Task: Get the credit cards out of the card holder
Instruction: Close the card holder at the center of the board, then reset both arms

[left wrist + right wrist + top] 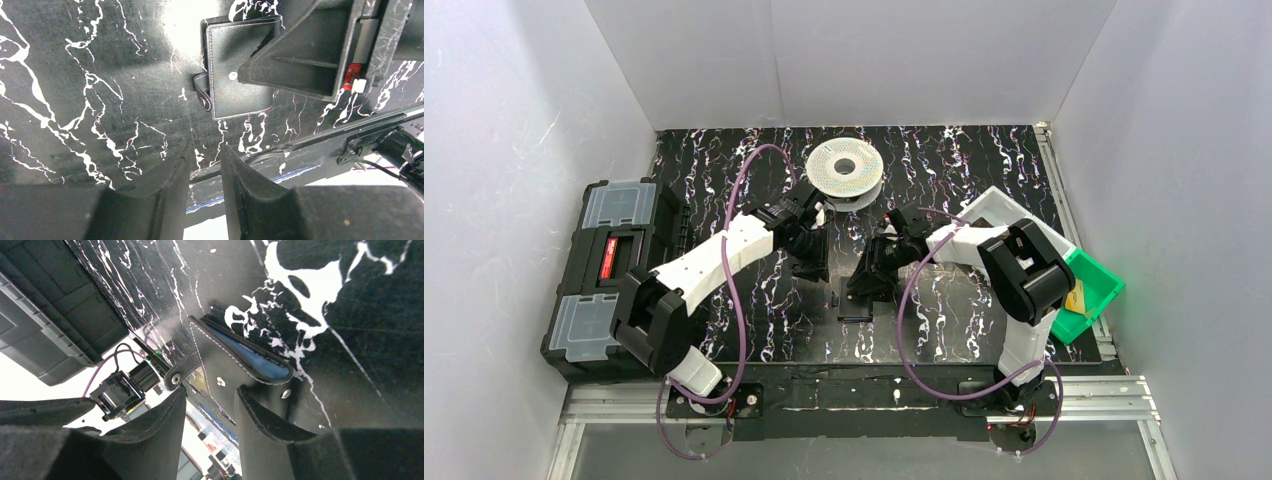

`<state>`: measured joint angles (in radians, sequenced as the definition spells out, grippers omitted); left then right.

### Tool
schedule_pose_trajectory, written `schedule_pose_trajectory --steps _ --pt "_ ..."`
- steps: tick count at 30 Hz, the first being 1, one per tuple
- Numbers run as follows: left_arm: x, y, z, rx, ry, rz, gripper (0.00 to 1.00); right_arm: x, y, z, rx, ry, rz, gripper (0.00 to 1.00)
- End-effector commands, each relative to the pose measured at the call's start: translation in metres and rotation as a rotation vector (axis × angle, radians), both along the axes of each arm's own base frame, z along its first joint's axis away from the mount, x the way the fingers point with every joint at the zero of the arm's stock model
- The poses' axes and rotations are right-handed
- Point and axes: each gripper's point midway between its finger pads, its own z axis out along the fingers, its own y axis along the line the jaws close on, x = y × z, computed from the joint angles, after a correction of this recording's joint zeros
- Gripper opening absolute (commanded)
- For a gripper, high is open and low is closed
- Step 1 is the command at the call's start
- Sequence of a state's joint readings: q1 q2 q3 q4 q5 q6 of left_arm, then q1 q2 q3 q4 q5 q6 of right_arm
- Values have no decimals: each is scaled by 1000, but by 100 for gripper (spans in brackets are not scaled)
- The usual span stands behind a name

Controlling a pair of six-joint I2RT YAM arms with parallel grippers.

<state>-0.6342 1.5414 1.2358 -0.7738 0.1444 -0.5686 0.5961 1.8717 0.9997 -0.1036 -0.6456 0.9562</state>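
Note:
The black card holder (235, 70) lies on the marbled mat, its side tab (202, 93) pointing away from it. Seen from the right wrist, it gapes slightly. A blue credit card shows in that opening. My right gripper (212, 397) stands open over the holder's far part. One finger (260, 420) rests on the black flap and the other sits by the tab (179, 374). My left gripper (206, 152) hovers a little short of the holder, narrowly open, with nothing between its fingers. From above, both grippers (812, 262) (866, 285) flank the holder (853, 303).
A big black toolbox (609, 270) stands at the left edge. A white filament spool (845, 170) sits at the back middle. At the right are a white tray (1004, 208) and a green bin (1096, 285) that holds a small yellow-orange flat item (1076, 298).

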Motion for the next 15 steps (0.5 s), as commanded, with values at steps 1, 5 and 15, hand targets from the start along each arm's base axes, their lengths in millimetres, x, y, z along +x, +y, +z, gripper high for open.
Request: schedule_pose_trajectory --steps 1,5,15 --pt "9 5 28 -10 -72 -5 29 16 3 32 15 -149 7 49" --pt "14 0 38 -31 -95 -21 30 23 7 62 42 -208 18 49" --pt "33 -12 77 -124 -192 -35 53 38 -7 115 11 -345 -23 60"
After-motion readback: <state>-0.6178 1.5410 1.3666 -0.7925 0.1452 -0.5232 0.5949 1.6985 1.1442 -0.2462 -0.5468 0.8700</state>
